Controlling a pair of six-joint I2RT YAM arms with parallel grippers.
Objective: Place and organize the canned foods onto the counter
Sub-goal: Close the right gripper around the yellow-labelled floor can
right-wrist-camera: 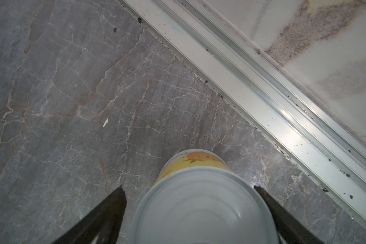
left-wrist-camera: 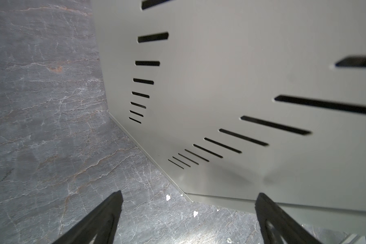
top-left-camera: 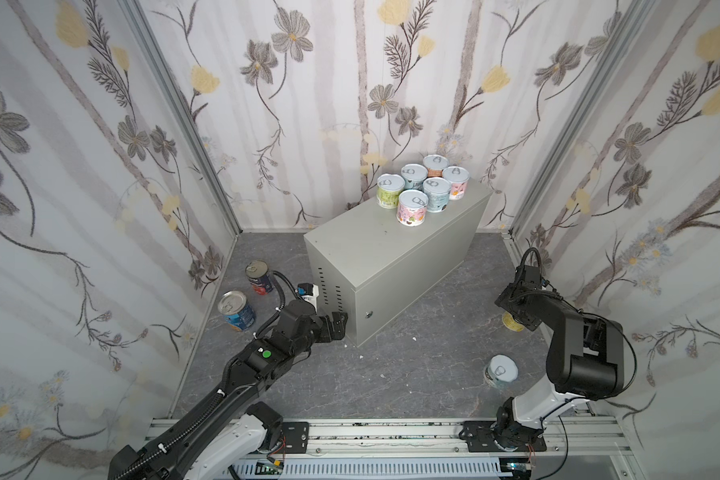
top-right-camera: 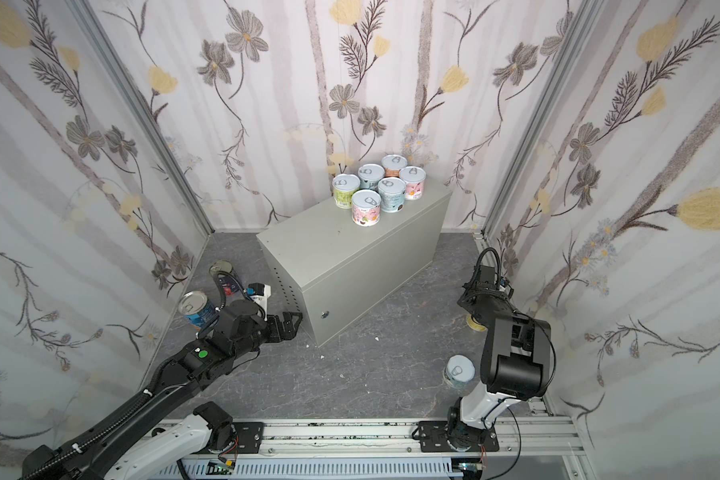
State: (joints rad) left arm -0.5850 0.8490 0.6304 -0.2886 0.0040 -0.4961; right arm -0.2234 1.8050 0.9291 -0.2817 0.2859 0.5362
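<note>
Both top views look steeply down from above the base rail [top-left-camera: 371, 434], sharing nearly the whole floor [top-left-camera: 425, 365] and counter [top-left-camera: 391, 257]. The left wrist view faces the counter's slotted end at close range; the right wrist view looks down, very near, on a yellow can [right-wrist-camera: 201, 209].

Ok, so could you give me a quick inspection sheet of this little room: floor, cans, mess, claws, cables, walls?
Surface: dark marbled floor; the counter stands on it, with the near part of its top free.
Job's things: six short cans grouped at the counter's far end; on the floor, a blue can, navy-red can, short white-lidded can and yellow can.
Clutter: a few white flecks on the floor.
Claws: left claw open, empty, beside the counter's vented end; right claw open around the yellow can.
Cables: black cables looped along both arms.
Surroundings: floral wallpaper on three sides, metal rail in front.
</note>
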